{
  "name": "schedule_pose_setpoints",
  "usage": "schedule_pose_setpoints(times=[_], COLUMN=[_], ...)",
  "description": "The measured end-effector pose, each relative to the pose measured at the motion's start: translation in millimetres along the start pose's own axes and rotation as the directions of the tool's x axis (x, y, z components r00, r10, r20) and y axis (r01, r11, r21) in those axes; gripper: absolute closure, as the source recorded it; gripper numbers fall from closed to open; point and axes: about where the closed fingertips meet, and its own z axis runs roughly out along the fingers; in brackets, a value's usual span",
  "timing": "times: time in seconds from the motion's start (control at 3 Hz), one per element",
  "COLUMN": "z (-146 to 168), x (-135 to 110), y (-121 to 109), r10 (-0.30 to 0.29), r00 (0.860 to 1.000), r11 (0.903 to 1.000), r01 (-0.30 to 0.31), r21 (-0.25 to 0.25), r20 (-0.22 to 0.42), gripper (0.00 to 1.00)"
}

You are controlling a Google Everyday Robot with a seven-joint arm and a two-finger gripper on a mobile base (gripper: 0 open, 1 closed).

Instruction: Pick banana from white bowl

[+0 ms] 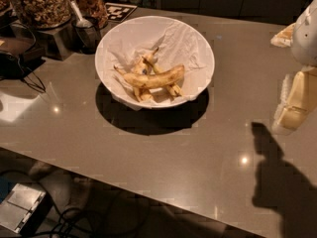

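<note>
Polished grey-brown countertop (163, 157) fills most of the view, with small bright glints on it and a dark floor below its near edge. One white bowl (195, 33) stands on it toward the back, left of centre, lined with crumpled white paper. Inside lies one banana (157, 78), the plump one, yellow with brown speckles, set roughly crosswise with its right end a little raised. Under and behind it lie thinner pale bananas (143, 63), at least three (they overlap, so the count is not sure). At the back left stand two glass jars (39, 4) of brownish food, and beside them one dark cup (88, 33) holding one scoop (77, 14). One black-and-white marker tag (120, 11) lies flat just behind the bowl. One gripper (293, 108), cream and white, hangs at the right edge of the view above the counter; it is open. The banana lies in the bowl, well apart from the gripper, off toward the view's left and a bit farther back. One arm shadow (277, 182) falls on the counter at the lower right.
</note>
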Motion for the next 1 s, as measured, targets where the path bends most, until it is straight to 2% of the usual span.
schedule_pose_setpoints(times=[0.33, 0.67, 1.0], z=[-1.2, 2.7, 10.2], x=[-3.7, -21.1, -51.0], y=[-0.9, -6.5, -11.1], r10=[-0.011, -0.067, -0.152], r00=[1.0, 0.997, 0.986], r11=[0.9999, 0.9976, 0.9881], r01=[0.011, 0.067, 0.149], r21=[0.005, -0.017, -0.037], r20=[-0.003, -0.036, -0.072], gripper=[0.0, 0.0, 0.0])
